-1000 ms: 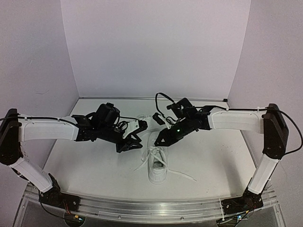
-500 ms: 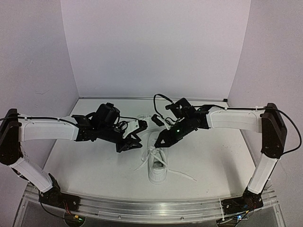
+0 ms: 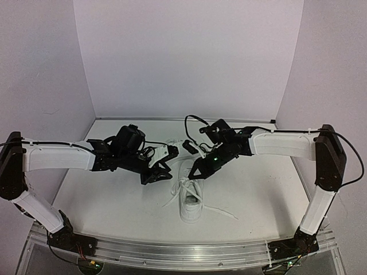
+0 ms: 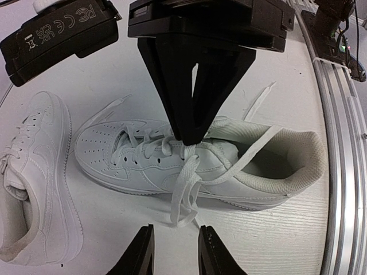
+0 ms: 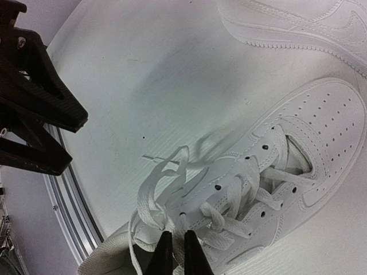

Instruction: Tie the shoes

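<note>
One white shoe (image 4: 143,154) lies on its sole, toe to the left in the left wrist view, its laces crossed in a loose loop (image 4: 184,197) that hangs over its side onto the table. My right gripper (image 5: 176,252) is shut on a lace at the top eyelets of this shoe (image 5: 298,149); from the left wrist view its black fingers (image 4: 192,86) come down onto that spot. My left gripper (image 4: 176,252) stands open just short of the loop, with nothing between its fingers. The second shoe (image 4: 34,183) lies beside the first. From above, both grippers meet over the near shoe (image 3: 191,201).
An aluminium rail (image 3: 183,255) runs along the table's near edge. A loose lace end (image 3: 221,213) trails right of the near shoe. White walls close the table in at the back and sides. The left gripper's black fingers (image 5: 34,126) fill the right wrist view's left edge.
The right gripper's jaws have come together on the lace at the shoe's top eyelets, and its arm shifted slightly. The left arm and gripper have not moved.
</note>
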You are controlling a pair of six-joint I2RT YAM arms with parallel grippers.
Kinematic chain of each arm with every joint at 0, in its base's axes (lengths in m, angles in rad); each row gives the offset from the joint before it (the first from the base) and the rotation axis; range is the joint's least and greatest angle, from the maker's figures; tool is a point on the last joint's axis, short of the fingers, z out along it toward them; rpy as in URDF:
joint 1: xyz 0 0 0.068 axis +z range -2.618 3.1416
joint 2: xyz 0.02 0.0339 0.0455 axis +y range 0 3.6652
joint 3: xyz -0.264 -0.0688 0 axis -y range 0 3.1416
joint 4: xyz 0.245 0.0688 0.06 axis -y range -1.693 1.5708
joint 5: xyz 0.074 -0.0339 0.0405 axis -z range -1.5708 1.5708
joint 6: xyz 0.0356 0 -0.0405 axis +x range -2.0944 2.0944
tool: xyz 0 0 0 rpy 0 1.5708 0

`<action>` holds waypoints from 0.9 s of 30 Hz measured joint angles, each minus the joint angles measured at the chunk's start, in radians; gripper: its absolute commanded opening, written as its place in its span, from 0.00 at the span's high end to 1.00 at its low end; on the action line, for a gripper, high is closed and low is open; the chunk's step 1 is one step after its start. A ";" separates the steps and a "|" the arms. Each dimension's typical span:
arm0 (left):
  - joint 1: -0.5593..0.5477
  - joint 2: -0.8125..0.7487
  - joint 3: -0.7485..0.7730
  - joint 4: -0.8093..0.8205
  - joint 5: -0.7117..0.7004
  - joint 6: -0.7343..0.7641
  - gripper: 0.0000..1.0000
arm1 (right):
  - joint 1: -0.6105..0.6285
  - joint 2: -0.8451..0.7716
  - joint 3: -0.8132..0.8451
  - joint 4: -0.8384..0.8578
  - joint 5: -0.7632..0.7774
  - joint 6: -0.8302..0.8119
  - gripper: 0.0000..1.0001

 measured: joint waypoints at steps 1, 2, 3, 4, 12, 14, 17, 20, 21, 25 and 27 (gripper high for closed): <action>0.000 0.000 0.000 0.000 0.000 0.000 0.72 | 0.000 0.000 0.001 -0.003 0.000 0.000 1.00; 0.000 0.000 0.000 0.000 0.000 0.000 0.72 | 0.000 0.000 0.001 -0.004 0.000 -0.001 1.00; 0.000 0.000 0.000 0.000 0.000 0.000 0.72 | 0.000 0.000 0.002 -0.005 0.000 -0.001 1.00; 0.000 0.000 0.000 0.000 0.000 -0.001 0.72 | 0.000 0.000 0.002 -0.007 0.001 -0.001 1.00; -0.003 0.000 -0.006 0.003 0.000 -0.003 0.72 | 0.000 -0.028 0.003 -0.016 0.016 0.002 1.00; -0.004 0.000 -0.007 0.005 0.000 -0.003 0.72 | 0.000 -0.044 0.003 -0.017 0.021 0.005 1.00; -0.008 0.000 -0.007 0.008 -0.001 -0.003 0.72 | 0.000 -0.063 0.003 -0.016 0.023 0.006 0.87; -0.011 0.000 -0.007 0.008 -0.003 -0.003 0.72 | 0.000 -0.069 0.003 -0.016 0.027 0.008 0.80; -0.012 0.000 -0.007 0.008 -0.005 -0.003 0.72 | 0.000 -0.069 0.003 -0.017 0.028 0.008 0.80; -0.013 0.000 -0.007 0.008 -0.010 -0.003 0.72 | 0.003 -0.069 0.003 -0.025 0.037 0.005 0.79; -0.014 0.000 -0.007 0.008 -0.016 -0.003 0.72 | 0.008 -0.065 0.004 -0.032 0.044 0.002 0.79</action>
